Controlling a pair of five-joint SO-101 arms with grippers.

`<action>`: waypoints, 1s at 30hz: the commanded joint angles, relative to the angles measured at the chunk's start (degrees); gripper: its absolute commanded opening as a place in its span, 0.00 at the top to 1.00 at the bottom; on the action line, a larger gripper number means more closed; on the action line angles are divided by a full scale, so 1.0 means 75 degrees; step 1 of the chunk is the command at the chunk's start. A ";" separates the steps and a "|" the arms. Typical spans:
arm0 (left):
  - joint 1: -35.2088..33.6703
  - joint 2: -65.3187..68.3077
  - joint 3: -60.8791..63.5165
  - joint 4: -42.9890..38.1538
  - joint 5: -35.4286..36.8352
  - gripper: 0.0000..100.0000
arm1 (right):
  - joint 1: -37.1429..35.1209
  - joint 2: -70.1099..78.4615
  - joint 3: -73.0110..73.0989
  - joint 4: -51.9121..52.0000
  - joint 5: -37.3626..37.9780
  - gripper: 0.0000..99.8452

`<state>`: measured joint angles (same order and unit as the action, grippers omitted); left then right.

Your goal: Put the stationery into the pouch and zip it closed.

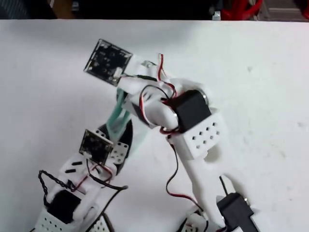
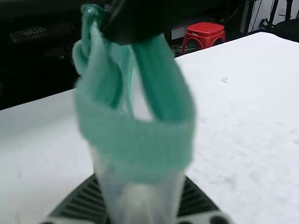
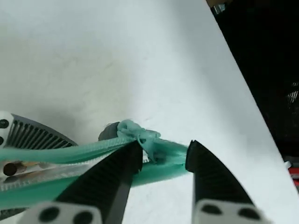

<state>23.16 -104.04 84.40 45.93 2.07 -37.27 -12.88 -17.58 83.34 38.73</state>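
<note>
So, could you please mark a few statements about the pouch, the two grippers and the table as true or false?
1. The pouch has a green zip edge. True.
2. The pouch lies flat on the table, untouched. False: the left gripper has its jaws shut on it.
3. The jaws of the right gripper stand apart, one on either side of the pouch's zip end. True.
4. The table is dark wood. False: it is white.
5. A red stool stands beyond the table's far edge. True.
</note>
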 commanded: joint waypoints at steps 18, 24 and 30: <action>0.0064 -0.0053 -0.0293 -0.0023 -0.0082 0.98 | -0.0674 -0.0815 0.0692 0.0768 0.1629 0.98; 0.0064 -0.0053 -0.0293 -0.0023 -0.0082 0.98 | -0.1319 -0.1284 0.0668 0.0873 0.0410 0.98; 0.0088 -0.0053 -0.0293 -0.0023 -0.0082 0.98 | -0.1823 -0.1893 0.0692 0.0850 -0.0621 0.98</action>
<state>23.52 -104.48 84.40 45.93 1.89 -45.89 -24.31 -11.69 88.35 37.23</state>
